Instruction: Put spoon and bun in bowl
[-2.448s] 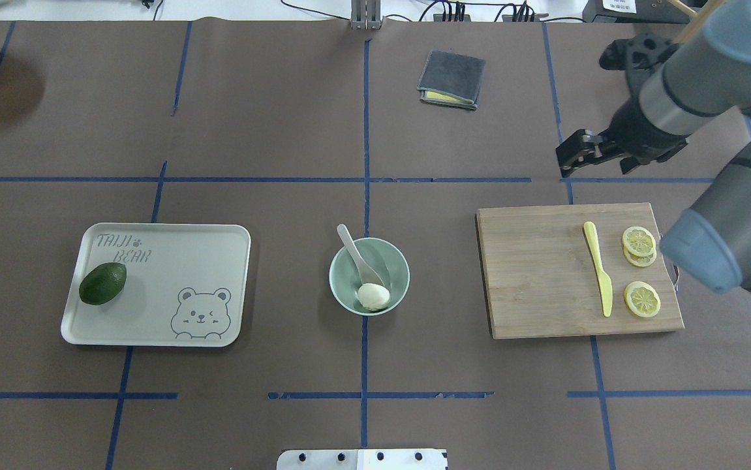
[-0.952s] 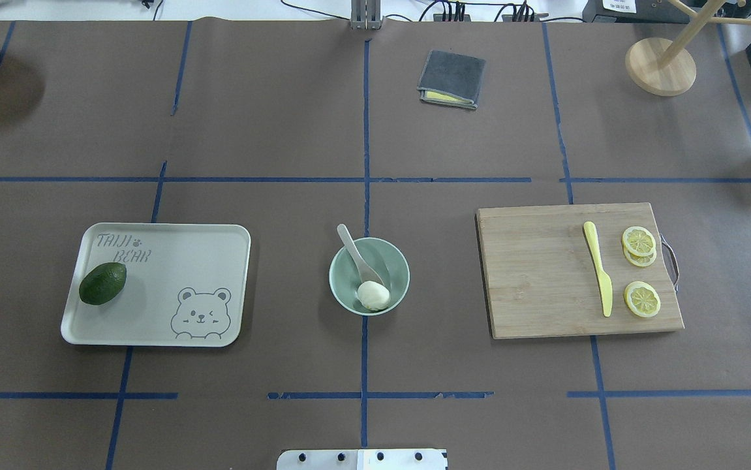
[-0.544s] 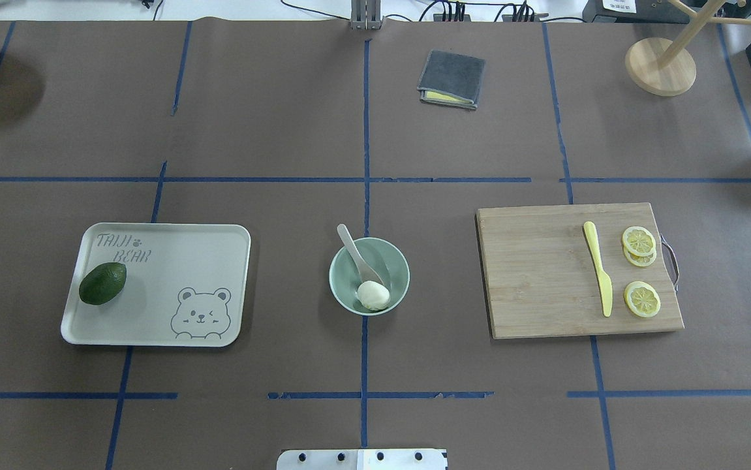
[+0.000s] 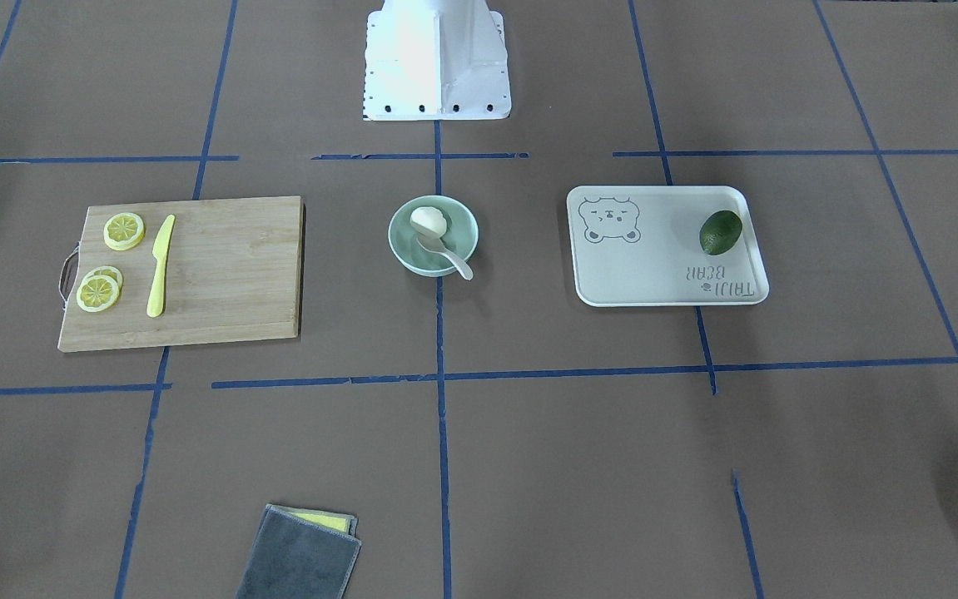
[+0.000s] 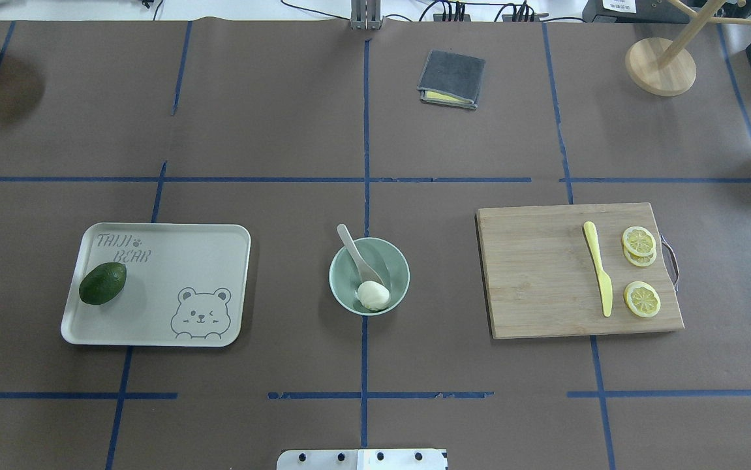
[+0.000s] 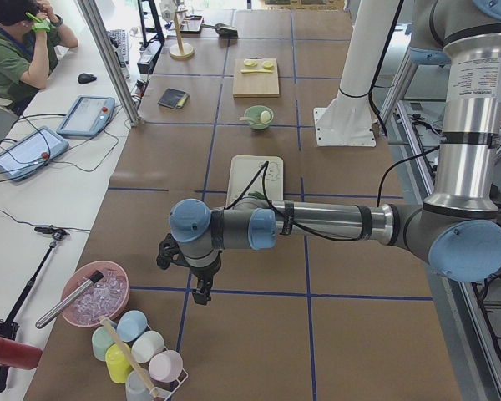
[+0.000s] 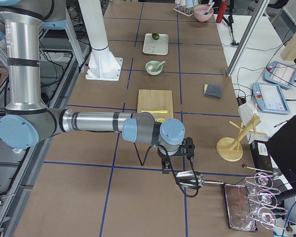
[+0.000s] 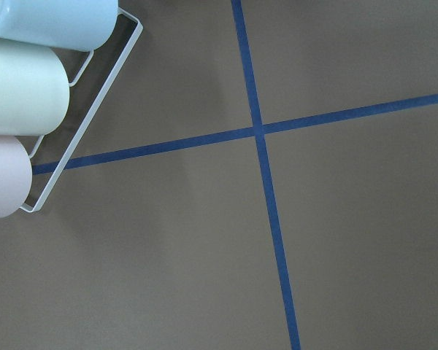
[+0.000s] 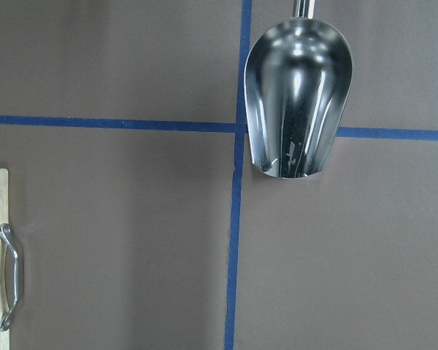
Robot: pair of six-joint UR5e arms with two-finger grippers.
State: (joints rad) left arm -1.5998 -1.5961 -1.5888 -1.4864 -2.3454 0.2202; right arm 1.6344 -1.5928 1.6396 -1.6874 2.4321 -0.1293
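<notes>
The mint-green bowl (image 5: 393, 266) stands at the table's middle, also in the front view (image 4: 463, 230). The white bun (image 5: 373, 296) lies inside it. The whitish spoon (image 5: 353, 249) has its scoop in the bowl and its handle leaning over the rim. Both show in the front view: the bun (image 4: 429, 221) and the spoon (image 4: 448, 254). My left gripper (image 6: 202, 294) hangs far off over the table's left end. My right gripper (image 7: 166, 168) hangs over the right end. Each shows only in a side view, and each is open.
A white bear-print tray (image 5: 179, 261) with an avocado (image 5: 102, 283) lies left of the bowl. A cutting board (image 5: 532, 274) with a yellow knife (image 5: 597, 266) and lemon slices (image 5: 641, 299) lies right. A grey cloth (image 5: 451, 79), a metal scoop (image 9: 297, 95) and racked cups (image 8: 18, 95) sit at the edges.
The right arm, over the table's far right 2.4 s ago, has left the overhead view. Bowl, bun and spoon have not moved.
</notes>
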